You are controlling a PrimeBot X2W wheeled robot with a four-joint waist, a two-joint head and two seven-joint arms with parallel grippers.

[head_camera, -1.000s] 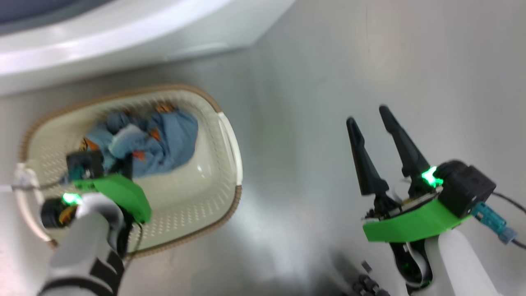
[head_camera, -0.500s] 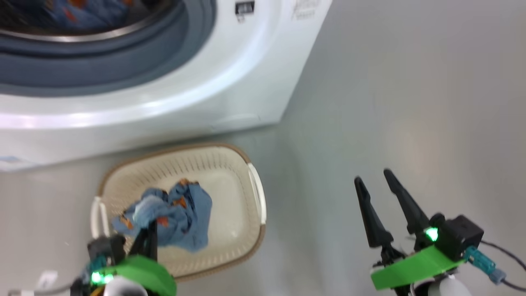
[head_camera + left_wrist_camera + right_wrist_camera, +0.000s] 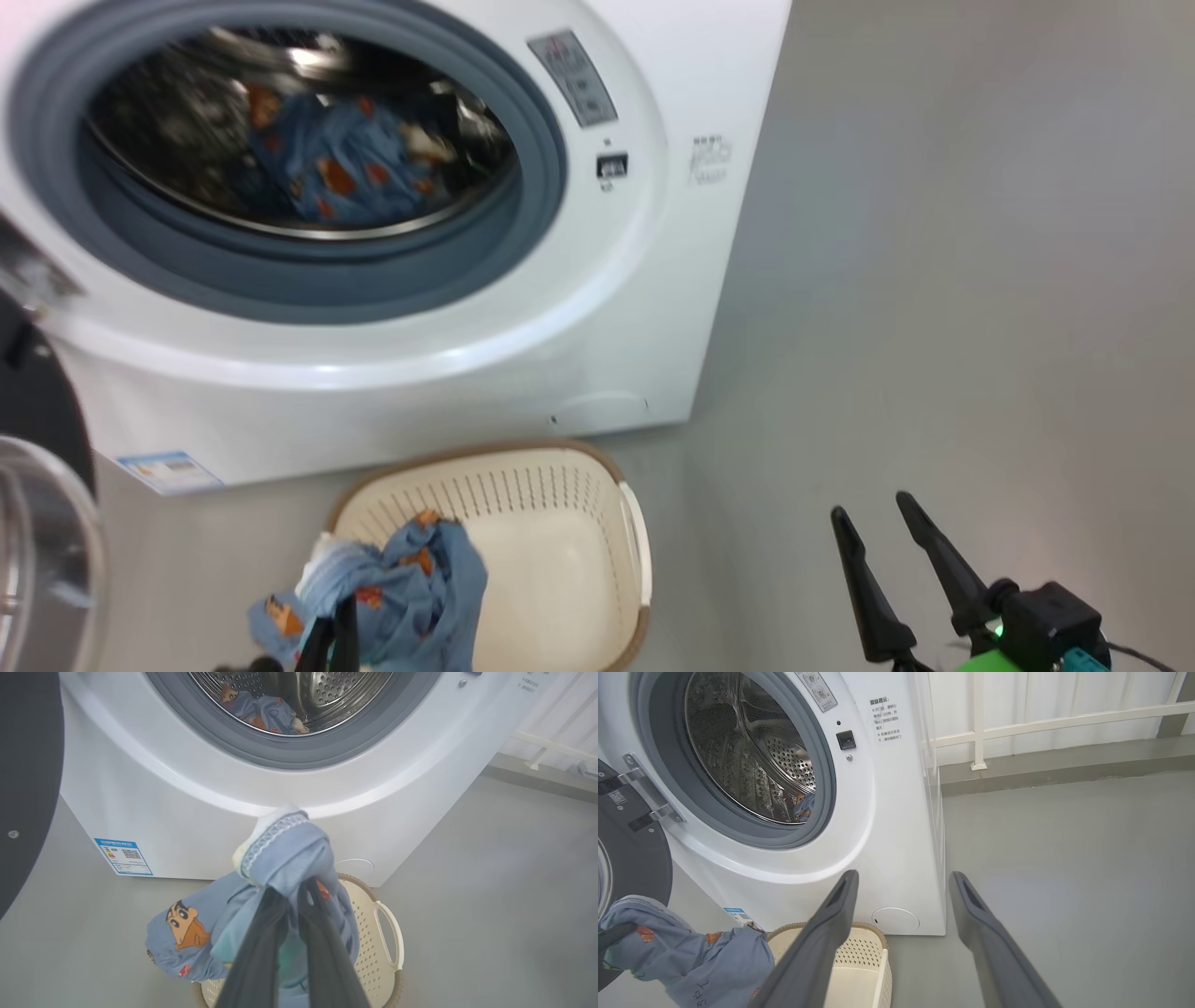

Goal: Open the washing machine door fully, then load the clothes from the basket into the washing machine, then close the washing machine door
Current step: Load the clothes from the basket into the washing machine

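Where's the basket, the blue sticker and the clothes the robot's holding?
basket (image 3: 532, 485): head view, its holey back wall.
sticker (image 3: 123, 857): left wrist view, its middle.
clothes (image 3: 289, 849): left wrist view, bunched top fold.

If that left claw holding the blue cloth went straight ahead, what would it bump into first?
Likely the white front panel of the big front-loading washing machine, just below its drum opening; the light blue cartoon-print garment in the left gripper would touch first.
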